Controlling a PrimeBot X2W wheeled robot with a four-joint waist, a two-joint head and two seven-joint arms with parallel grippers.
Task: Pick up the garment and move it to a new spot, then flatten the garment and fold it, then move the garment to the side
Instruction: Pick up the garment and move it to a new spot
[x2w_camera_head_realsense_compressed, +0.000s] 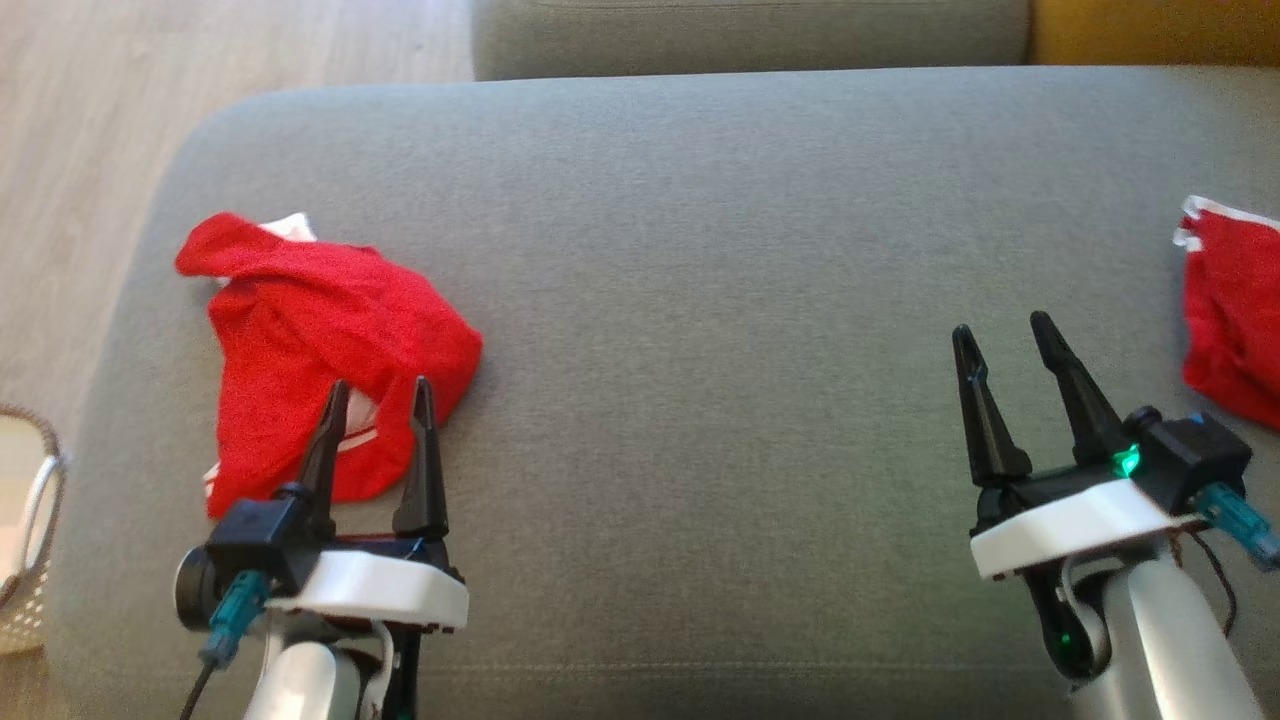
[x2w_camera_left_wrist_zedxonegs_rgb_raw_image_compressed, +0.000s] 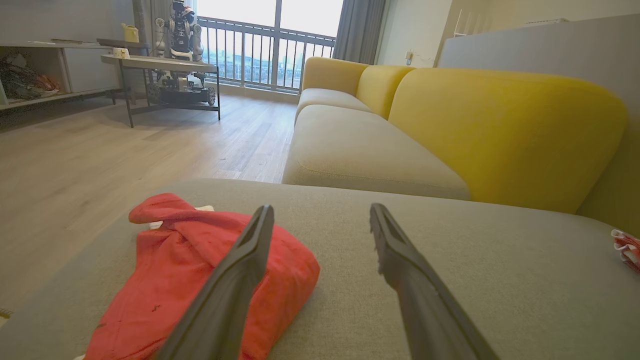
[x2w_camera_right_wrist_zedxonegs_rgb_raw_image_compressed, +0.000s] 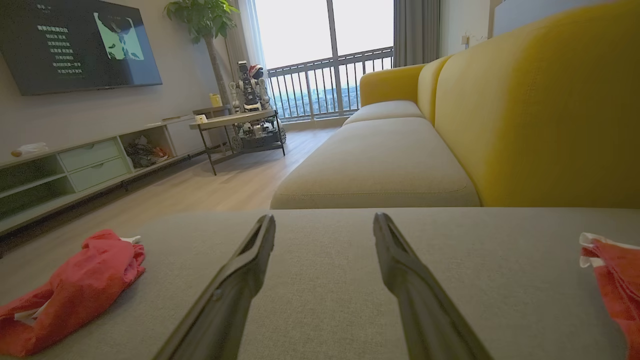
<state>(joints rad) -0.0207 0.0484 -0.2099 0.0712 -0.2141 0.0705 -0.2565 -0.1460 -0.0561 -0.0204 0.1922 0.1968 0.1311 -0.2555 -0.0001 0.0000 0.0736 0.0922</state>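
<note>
Both jaws wide open — nothing held.
My left gripper (x2w_camera_head_realsense_compressed: 381, 384) hangs over the red garment (x2w_camera_head_realsense_compressed: 320, 330) at the cushion's (x2w_camera_head_realsense_compressed: 700, 250) left edge — right gripper (x2w_camera_head_realsense_compressed: 1001, 323) over bare cushion.

My left claw (x2w_camera_head_realsense_compressed: 381, 383) and right claw (x2w_camera_head_realsense_compressed: 1001, 323) have fingers (x2w_camera_head_realsense_compressed: 1075, 395) of black plastic with a matt finish. The wrist housing (x2w_camera_head_realsense_compressed: 375, 590) behind each is white plastic, smooth, with a slight sheen. The garment (x2w_camera_head_realsense_compressed: 300, 330) is soft red cloth, matt and creased, with white trim. A second red cloth (x2w_camera_head_realsense_compressed: 1235, 310) has the same finish. The seat cushion (x2w_camera_head_realsense_compressed: 700, 250) is grey woven fabric, matt and fine-grained. The backrest (x2w_camera_left_wrist_zedxonegs_rgb_raw_image_compressed: 500, 130) is yellow fabric, matt. The floor (x2w_camera_head_realsense_compressed: 80, 120) is pale wood-grain board, smooth.
</note>
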